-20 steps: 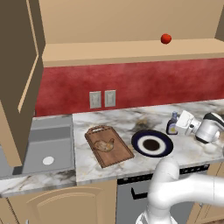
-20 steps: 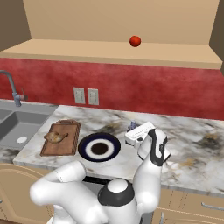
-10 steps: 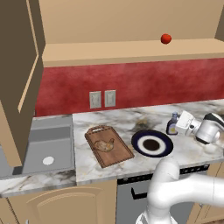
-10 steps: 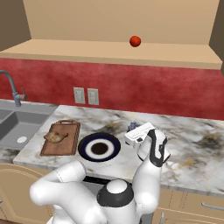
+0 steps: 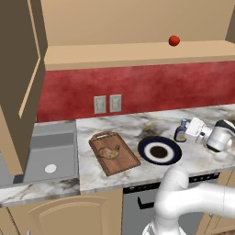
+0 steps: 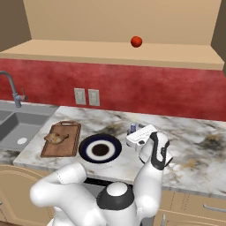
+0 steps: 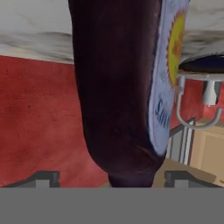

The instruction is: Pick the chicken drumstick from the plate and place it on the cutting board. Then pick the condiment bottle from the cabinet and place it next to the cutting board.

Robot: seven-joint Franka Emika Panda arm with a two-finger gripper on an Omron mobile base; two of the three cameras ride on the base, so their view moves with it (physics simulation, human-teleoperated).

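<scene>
The pincer (image 7: 111, 177) now stands spread wide, with one dark tip on each side of the condiment bottle (image 7: 118, 87) and a gap between each tip and the glass. A moment ago it was pinching the bottle tight — now it has let go. That is the big change.

In the left base view the pincer (image 5: 187, 131) is just beside the condiment bottle (image 5: 181, 131), which stands on the marble counter (image 5: 114, 126) just to the right of the plate (image 5: 159, 150). In the right base view the bottle (image 6: 133, 129) peeks out behind the white hand, past the plate (image 6: 100, 148). It looks upright, but it is small and partly hidden, so I cannot be fully sure.

The chicken drumstick (image 5: 110, 152) already lies on the cutting board (image 5: 113, 153), so the first job looks done. The bottle is out of the cabinet (image 5: 133, 50) and down on the counter — but the plate sits between it and the board, so it is near the board and not right next to it. That may count or may not.

Next to the earlier pictures, not much else is different. The arm sits in almost the same spot. The red ball (image 5: 174, 41) on the shelf, the board and the plate have all stayed put.
</scene>
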